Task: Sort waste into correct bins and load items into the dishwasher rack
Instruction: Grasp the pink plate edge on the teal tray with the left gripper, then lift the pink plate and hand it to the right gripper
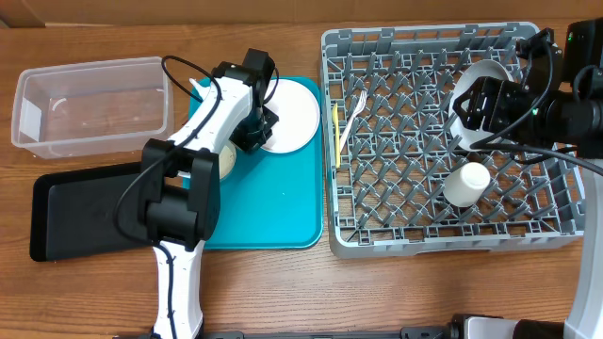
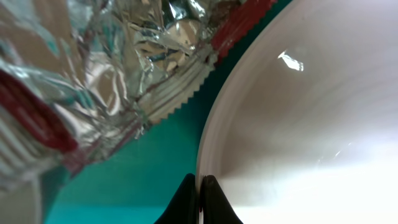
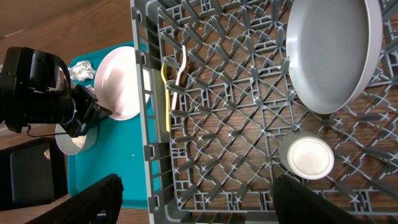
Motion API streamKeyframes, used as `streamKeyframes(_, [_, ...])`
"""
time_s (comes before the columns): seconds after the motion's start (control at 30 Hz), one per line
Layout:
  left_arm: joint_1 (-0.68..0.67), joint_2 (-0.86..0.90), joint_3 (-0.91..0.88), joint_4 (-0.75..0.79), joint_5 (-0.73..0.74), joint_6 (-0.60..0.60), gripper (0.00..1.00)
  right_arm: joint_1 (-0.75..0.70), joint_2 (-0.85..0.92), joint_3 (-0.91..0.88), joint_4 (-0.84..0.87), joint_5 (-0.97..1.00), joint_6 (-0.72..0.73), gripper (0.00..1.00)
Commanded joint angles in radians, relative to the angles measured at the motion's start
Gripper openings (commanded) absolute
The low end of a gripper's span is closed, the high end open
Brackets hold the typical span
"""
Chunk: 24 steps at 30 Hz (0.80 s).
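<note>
Pale plate [image 2: 298,124] rim sits pinched in your left gripper [image 2: 200,190]; your right gripper [image 3: 196,200] hangs wide open over the rack [image 3: 236,127].

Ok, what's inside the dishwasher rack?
A plate leaning on edge, a white cup, a yellow spoon and a white fork. The right arm covers part of the rack overhead.

The wooden table [image 1: 94,301] is the support surface and spans the whole overhead frame. Four items rest directly on it. A clear plastic tub [image 1: 94,66] sits at the upper left. A black tray [image 1: 85,212] lies just below the tub, at the left centre. A teal tray [image 1: 273,207] occupies the centre, beside the black tray. The dishwasher rack [image 1: 452,247] covers the right half, just beside the teal tray.
</note>
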Motion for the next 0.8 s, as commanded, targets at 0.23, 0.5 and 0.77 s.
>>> streamKeyframes(0.23, [-0.010, -0.055, 0.032, -0.077, -0.023, 0.084, 0.04, 0.004, -0.005, -0.001, 0.003, -0.008, 0.000, 0.81])
streamKeyframes(0.5, [0.003, -0.196, 0.085, -0.155, -0.153, 0.134, 0.04, 0.004, -0.005, -0.001, 0.008, -0.008, 0.000, 0.81])
streamKeyframes(0.77, [0.028, -0.420, 0.099, -0.174, -0.197, 0.323, 0.04, 0.004, -0.005, 0.000, 0.010, -0.052, 0.000, 0.80])
